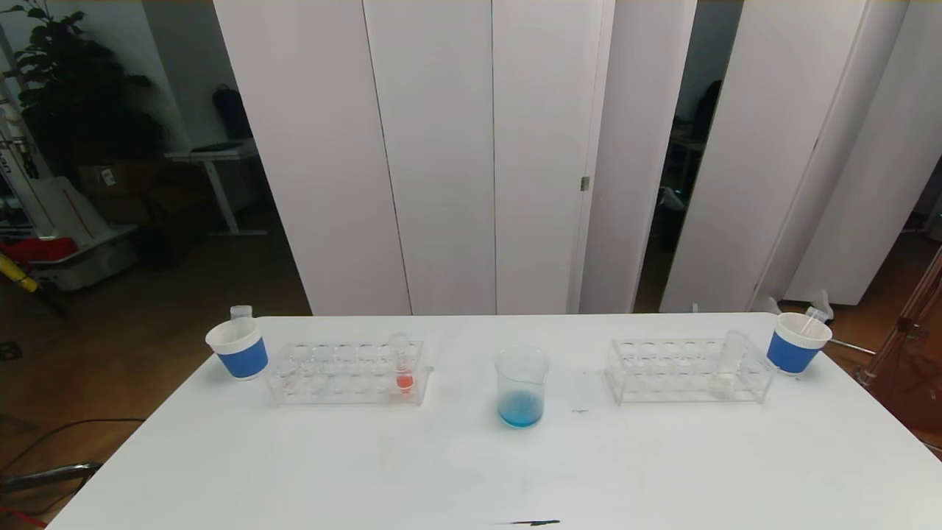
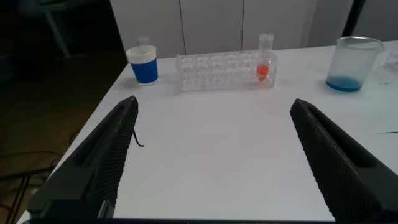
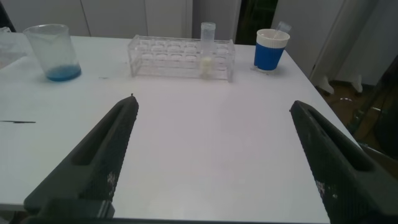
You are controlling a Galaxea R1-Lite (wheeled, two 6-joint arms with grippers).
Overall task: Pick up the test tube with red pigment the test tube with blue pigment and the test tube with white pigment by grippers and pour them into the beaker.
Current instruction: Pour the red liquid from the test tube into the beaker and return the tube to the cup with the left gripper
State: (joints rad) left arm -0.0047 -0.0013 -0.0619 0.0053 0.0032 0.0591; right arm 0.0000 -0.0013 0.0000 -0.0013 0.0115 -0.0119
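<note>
The test tube with red pigment (image 1: 401,364) (image 2: 265,59) stands upright at the right end of the left clear rack (image 1: 324,375). In the right clear rack (image 1: 662,372) stands the test tube with white pigment (image 1: 728,366) (image 3: 207,51). Between the racks is the beaker (image 1: 521,386) (image 2: 351,62) (image 3: 55,53), with blue pigment in its bottom. No test tube with blue pigment shows. My left gripper (image 2: 214,102) hovers open over bare table, well short of the left rack. My right gripper (image 3: 214,102) is open too, short of the right rack. Neither gripper appears in the head view.
A blue paper cup (image 1: 239,352) with a clear tube by it sits left of the left rack. Another blue cup (image 1: 796,344) holding a clear tube sits right of the right rack. A small dark mark (image 1: 533,523) lies near the table's front edge. White panels stand behind the table.
</note>
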